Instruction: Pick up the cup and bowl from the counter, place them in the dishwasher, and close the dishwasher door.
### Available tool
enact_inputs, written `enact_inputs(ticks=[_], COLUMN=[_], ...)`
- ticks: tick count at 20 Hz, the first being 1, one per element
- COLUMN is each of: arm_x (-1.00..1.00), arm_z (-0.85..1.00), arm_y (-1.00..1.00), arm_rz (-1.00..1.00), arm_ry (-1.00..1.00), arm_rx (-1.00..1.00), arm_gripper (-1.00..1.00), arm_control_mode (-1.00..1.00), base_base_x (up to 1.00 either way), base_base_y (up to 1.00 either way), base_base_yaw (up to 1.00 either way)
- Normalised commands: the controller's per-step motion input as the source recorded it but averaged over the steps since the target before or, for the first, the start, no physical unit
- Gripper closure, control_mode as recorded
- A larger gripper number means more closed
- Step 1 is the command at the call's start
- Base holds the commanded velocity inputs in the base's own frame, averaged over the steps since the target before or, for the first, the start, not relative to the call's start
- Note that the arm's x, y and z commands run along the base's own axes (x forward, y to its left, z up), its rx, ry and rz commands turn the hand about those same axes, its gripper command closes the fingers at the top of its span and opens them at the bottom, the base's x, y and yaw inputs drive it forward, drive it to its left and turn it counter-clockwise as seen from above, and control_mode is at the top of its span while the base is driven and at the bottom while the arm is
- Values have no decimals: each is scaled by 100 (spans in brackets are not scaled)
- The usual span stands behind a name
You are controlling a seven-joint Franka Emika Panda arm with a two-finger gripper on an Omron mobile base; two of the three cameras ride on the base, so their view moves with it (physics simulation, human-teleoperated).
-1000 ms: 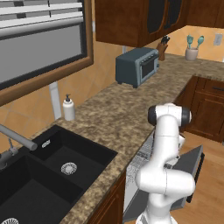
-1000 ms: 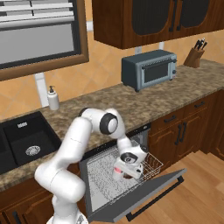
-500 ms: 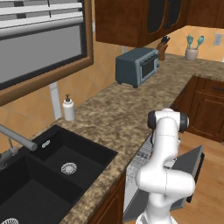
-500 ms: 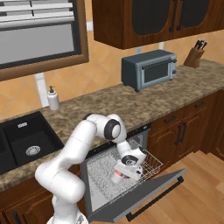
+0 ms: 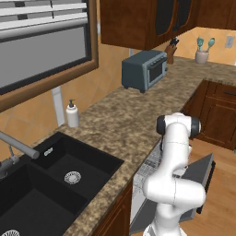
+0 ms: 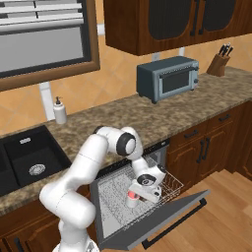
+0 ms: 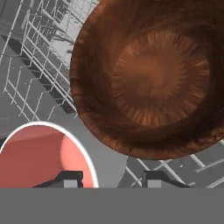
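Hand view, bowl: the bowl [image 7: 153,78] lay open side toward me in the upper right of the frame, on the white wire rack [image 7: 30,65] of the dishwasher. I judged it already set down there.
Cup: the cup [image 7: 39,157] sat at the lower left, red top up, just beside the bowl with a thin grey gap between them. Both looked stowed.
Pincer: my pincer [image 7: 112,178] stood spread at the bottom edge, with nothing between the tips and the cup's rim close by the left tip.
Edges: wires rose at the upper left, and the bowl's rim was close ahead, so the free way out seemed to be straight back.
Door: in the right base view the dishwasher door [image 6: 162,216] hung folded down at lower centre, its black handle [image 6: 173,224] toward the floor. It was not yet closed.
Room: bare wood floor lay at lower right, the wood cabinets [image 6: 197,147] stood just right of the rack, and the counter [image 6: 206,98] overhung it.
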Motion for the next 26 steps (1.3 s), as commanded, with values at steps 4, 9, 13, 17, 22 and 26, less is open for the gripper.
enact_inputs(ticks=[4, 9, 13, 17, 22, 26], arm_x=[-46, -69, -100, -97, -71, -57], arm_z=[89, 100, 100, 99, 66, 48], arm_y=[0, -8, -11, -21, -30, -55], arm_rz=[0, 0, -4, -11, -29, -37], arm_ry=[-9, 0, -5, -16, -10, 0], arm_rx=[0, 1, 0, 0, 0, 8], arm_gripper=[-100, -100, -100, -100, -100, -100], arm_control_mode=[-100, -100, -100, -100, -100, -100], base_base_x=[0, 0, 0, 0, 0, 0], base_base_y=[0, 0, 0, 0, 0, 0], base_base_yaw=[0, 0, 0, 0, 0, 0])
